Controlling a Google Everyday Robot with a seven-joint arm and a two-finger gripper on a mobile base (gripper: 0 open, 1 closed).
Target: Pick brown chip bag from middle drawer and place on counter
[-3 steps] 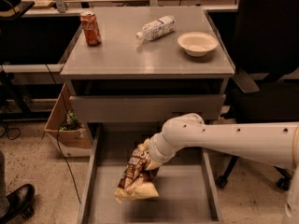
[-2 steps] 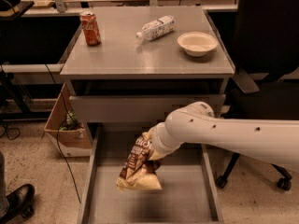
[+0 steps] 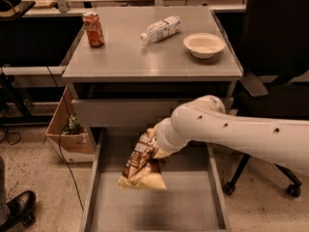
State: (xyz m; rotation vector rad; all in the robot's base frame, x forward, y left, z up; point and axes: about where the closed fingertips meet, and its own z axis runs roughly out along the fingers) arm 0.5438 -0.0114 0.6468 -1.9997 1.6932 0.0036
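Counter (image 3: pixel 125 57): grey top at the far side, above the drawers; it carries a soda can (image 3: pixel 93 29) far left, a bottle (image 3: pixel 161 28) lying far centre and a bowl (image 3: pixel 203 44) on the right.
Middle drawer (image 3: pixel 193 202): pulled out towards you, floor showing.
Arm (image 3: pixel 231 129): reaches in from the right.
Brown chip bag (image 3: pixel 142 166): hangs over the drawer's left-centre, seemingly clear of the floor.
Gripper (image 3: pixel 155 146): closed on the bag's upper end, mostly hidden.
Handling: you likely have a light, crinkly, slippery, crushable load; pinch the seam, not the belly.

Gripper (image 3: pixel 154 145) holds brown chip bag (image 3: pixel 141 172) above middle drawer (image 3: pixel 190 204).
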